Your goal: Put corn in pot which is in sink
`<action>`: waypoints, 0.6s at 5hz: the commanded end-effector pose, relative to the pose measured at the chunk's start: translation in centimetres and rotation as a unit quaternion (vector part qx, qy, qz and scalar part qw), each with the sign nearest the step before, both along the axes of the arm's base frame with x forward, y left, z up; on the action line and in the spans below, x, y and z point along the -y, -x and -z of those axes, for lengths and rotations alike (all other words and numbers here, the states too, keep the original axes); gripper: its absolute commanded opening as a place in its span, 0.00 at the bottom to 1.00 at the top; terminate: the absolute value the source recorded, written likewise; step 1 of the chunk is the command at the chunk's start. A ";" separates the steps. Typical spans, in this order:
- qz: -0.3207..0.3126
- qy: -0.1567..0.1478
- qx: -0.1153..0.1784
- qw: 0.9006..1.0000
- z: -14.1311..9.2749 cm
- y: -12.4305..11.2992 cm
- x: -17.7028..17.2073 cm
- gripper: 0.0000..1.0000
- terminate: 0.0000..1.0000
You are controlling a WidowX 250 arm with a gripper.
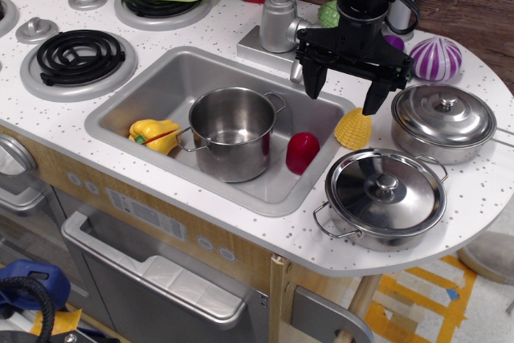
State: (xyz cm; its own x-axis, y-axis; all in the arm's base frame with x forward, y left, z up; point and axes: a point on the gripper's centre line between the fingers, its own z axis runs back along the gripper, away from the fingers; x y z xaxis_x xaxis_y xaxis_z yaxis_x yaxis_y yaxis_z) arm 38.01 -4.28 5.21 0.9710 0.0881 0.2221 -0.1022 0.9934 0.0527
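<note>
The corn (353, 128) is a small ribbed yellow piece lying on the counter just right of the sink (165, 74). The tall lidless steel pot (232, 133) stands upright in the middle of the sink and looks empty. My black gripper (344, 90) hangs open above the sink's right rear edge. Its left finger is over the basin and its right finger ends just above and to the right of the corn. It holds nothing.
A yellow bell pepper (155, 135) and a red piece (302, 153) lie in the sink beside the pot. Two lidded steel pots (385, 197) (442, 122) stand right of the corn. The faucet (278, 22), a purple onion (436, 59) and stove burners (80, 57) ring the area.
</note>
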 end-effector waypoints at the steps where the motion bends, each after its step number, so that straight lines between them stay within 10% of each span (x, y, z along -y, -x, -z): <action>1: 0.000 0.000 0.000 1.000 0.0 0.0 0.0 1.00 0.00; 3: 0.026 0.007 0.017 0.999 1.2 -1.3 0.5 1.00 0.00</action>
